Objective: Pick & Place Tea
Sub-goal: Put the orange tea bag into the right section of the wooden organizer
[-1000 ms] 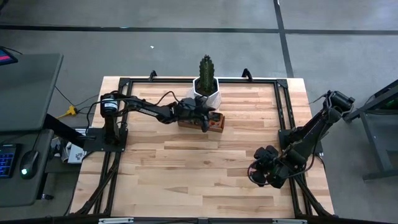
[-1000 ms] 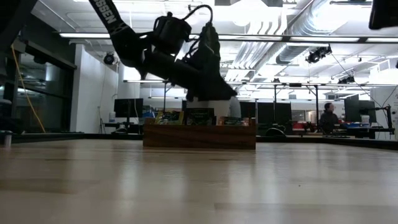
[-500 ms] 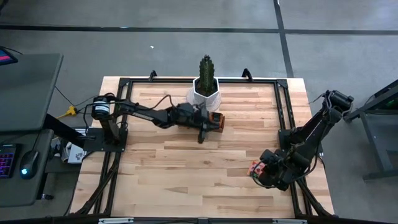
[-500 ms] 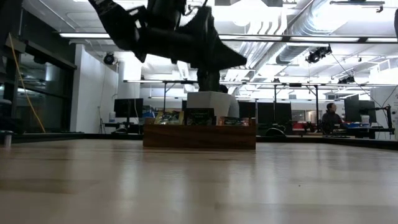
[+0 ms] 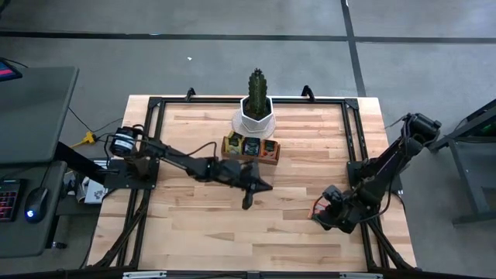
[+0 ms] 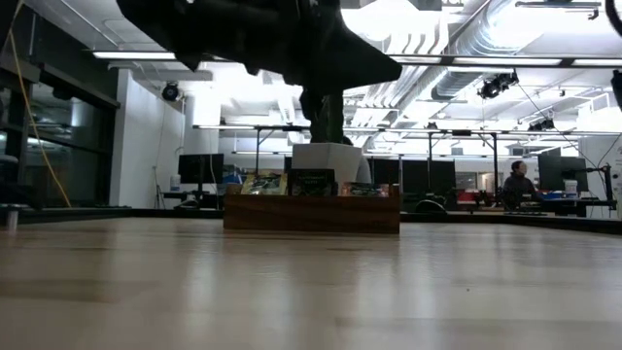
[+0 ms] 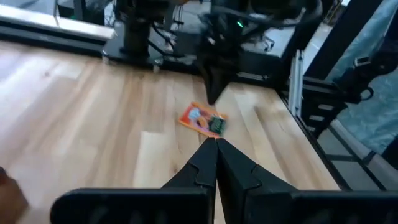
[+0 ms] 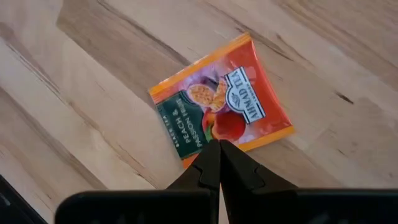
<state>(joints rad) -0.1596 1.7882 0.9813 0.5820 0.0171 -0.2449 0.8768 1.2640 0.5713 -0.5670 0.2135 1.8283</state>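
Observation:
One orange-red tea sachet (image 8: 221, 102) lies flat on the wooden table near its right edge, also seen in the left wrist view (image 7: 202, 119) and the high view (image 5: 315, 208). My right gripper (image 8: 219, 149) points down over the sachet's edge, shut. My left gripper (image 5: 267, 186) hangs shut and bare above the table's middle, pointing toward the right arm; its own view shows nothing between its fingers (image 7: 216, 146). Several more tea sachets (image 5: 249, 145) stand in the brown wooden tray (image 6: 311, 212) behind it. My right gripper's shut fingertips (image 8: 211, 155) stand over the printed sachet's edge (image 8: 199, 152), coming from above. Whether they touch it I cannot tell, since the fingers hide that spot.
A white pot with a cactus (image 5: 256, 108) stands just behind the tray (image 5: 249, 157) at the table's far side. A black frame (image 5: 353, 139) runs around the tabletop. Bare wood lies between the two grippers and along the near edge.
My left gripper has swung from over the tray toward the table's near edge, rising a little, and its fingers have come together with nothing in them. My right gripper has sunk toward the orange-red sachet and rolled about its own axis.

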